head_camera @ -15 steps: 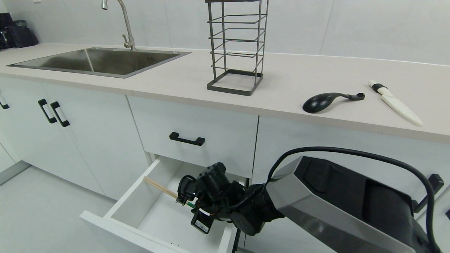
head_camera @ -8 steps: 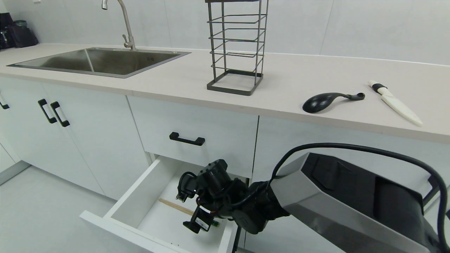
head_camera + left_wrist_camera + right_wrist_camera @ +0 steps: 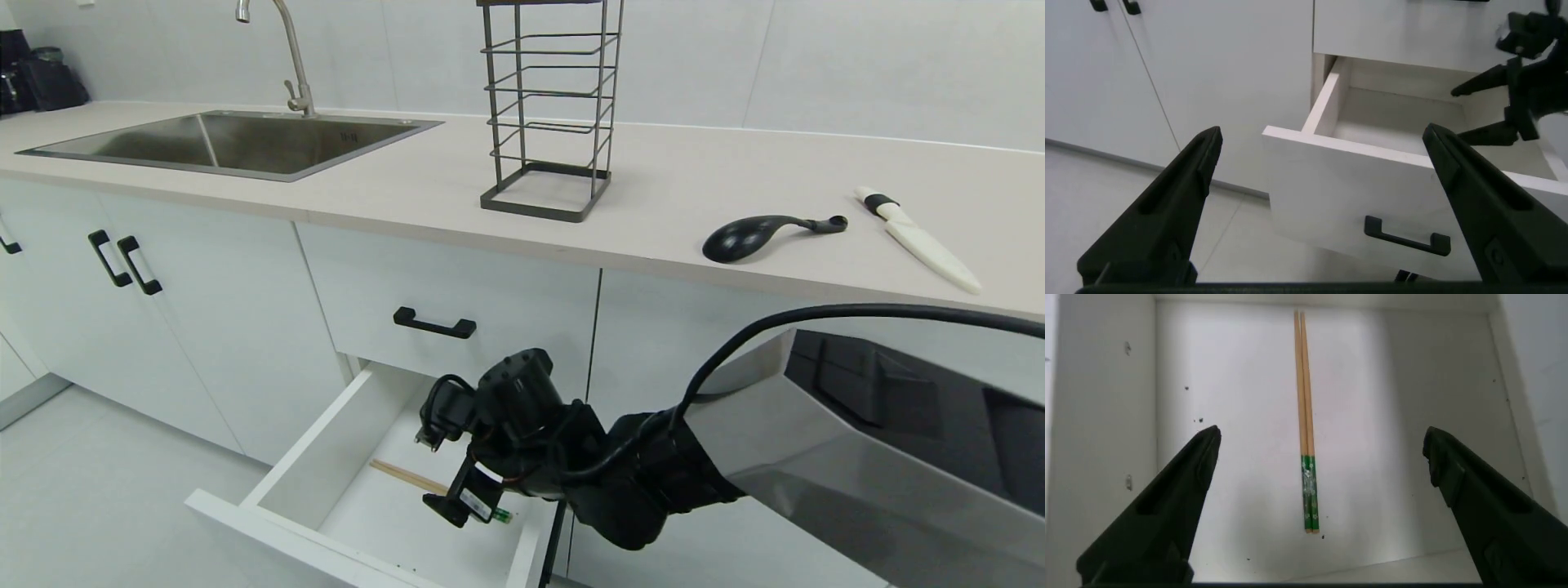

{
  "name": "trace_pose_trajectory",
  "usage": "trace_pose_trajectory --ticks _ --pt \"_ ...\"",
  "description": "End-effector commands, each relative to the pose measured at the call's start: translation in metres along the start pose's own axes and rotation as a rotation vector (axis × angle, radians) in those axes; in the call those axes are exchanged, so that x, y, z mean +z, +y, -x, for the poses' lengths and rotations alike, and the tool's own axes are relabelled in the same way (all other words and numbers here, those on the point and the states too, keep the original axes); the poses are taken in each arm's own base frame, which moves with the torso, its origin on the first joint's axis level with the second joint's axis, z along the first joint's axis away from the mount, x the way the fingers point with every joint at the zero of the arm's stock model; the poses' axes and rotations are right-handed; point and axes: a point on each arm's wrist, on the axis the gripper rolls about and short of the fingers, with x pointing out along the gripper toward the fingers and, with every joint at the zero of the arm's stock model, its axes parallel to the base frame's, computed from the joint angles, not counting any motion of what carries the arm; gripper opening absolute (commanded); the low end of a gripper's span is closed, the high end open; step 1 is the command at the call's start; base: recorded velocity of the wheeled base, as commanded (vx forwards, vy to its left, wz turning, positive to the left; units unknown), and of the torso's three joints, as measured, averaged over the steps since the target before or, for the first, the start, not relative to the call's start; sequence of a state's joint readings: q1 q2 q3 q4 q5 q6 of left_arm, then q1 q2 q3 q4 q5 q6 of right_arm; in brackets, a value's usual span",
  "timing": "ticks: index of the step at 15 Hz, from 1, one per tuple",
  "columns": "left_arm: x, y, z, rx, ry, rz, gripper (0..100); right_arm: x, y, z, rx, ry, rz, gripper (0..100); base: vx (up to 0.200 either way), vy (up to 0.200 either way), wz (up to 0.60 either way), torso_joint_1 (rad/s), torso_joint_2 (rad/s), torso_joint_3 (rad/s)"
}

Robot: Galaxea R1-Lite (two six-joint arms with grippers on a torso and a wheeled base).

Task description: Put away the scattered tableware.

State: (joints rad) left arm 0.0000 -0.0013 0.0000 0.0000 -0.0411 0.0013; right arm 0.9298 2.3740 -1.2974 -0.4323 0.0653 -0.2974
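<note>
Chopsticks are seen lying side by side, touching, flat on the floor of the pulled-out drawer; one end of the pair is marked green. The right gripper is held over the drawer with its jaws spread wide and nothing gripped, the pair lying below the gap between them. The left gripper is likewise spread wide and empty, held low before the drawer's front panel and apart from its black handle. On the tabletop above, a black spoon and a white knife are laid near each other at the right. A wire rack stands upright at the middle, and a sink is set in at the left.
</note>
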Motion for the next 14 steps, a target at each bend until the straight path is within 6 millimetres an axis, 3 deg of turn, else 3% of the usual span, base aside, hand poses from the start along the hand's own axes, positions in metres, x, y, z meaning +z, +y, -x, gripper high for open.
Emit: trace_pose_trajectory --ticks 1,6,10,14 --pt "0.0 0.0 0.0 0.0 0.001 0.0 100 0.008 0.003 0.033 -0.006 -0.06 0.003 100 0.0 0.0 0.0 0.0 0.0 0.0" --pt "0.0 0.0 0.0 0.0 0.001 0.0 100 0.0 0.015 0.075 -0.046 -0.035 0.032 100 0.0 0.0 0.0 0.0 0.0 0.0" --pt "0.0 0.0 0.0 0.0 0.001 0.0 100 -0.016 0.02 0.084 -0.064 -0.076 0.033 100 0.0 0.0 0.0 0.0 0.0 0.0" --pt "0.0 0.0 0.0 0.0 0.001 0.0 100 -0.019 0.026 0.088 -0.06 -0.097 0.046 100 0.0 0.0 0.0 0.0 0.0 0.0"
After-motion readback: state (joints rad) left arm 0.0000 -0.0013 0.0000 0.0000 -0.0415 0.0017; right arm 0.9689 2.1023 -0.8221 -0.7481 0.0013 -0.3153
